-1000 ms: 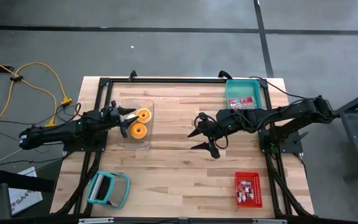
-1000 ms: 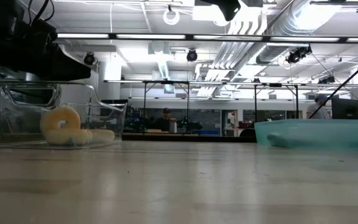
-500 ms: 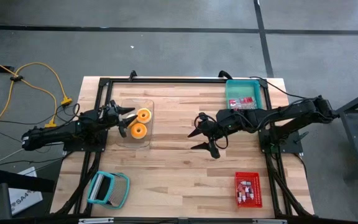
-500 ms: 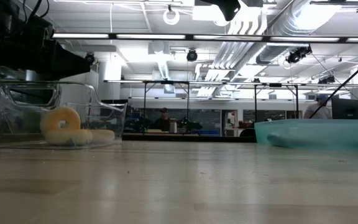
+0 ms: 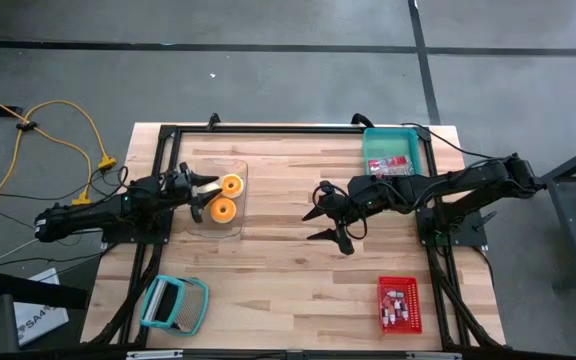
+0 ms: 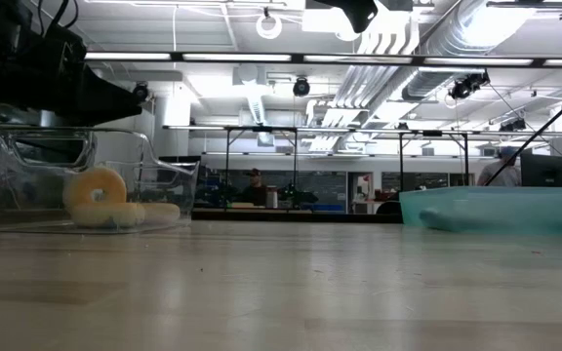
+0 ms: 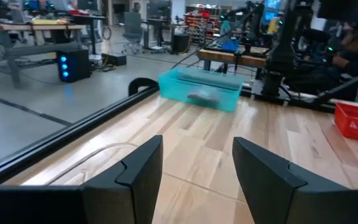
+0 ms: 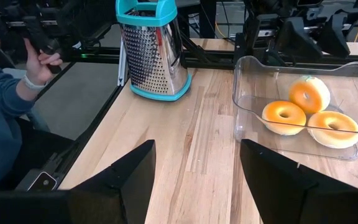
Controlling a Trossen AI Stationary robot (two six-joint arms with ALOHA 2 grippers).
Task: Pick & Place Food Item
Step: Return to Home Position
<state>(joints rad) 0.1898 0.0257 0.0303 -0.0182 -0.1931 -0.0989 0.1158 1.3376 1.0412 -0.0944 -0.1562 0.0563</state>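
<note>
A clear plastic container (image 5: 230,226) stands on the left part of the table. Three orange-glazed doughnuts lie in it: one (image 8: 284,117), a second (image 8: 333,127) and a third (image 8: 309,93) that leans upright at the back. My left gripper (image 5: 205,197) is open and level above the container's left edge, with nothing between its fingers (image 7: 138,168). My right gripper (image 5: 320,218) hangs open above the middle of the table, facing the container (image 8: 247,99) from the right. In the low view the doughnuts (image 6: 97,192) rest on the container's floor.
A teal bin (image 5: 394,155) with packets stands at the far right. A red basket (image 5: 399,304) sits at the near right, and a teal-handled grater (image 5: 175,303) lies at the near left. Bare wood (image 5: 278,270) stretches between them. A person's hand (image 8: 39,59) shows beyond the table's near edge.
</note>
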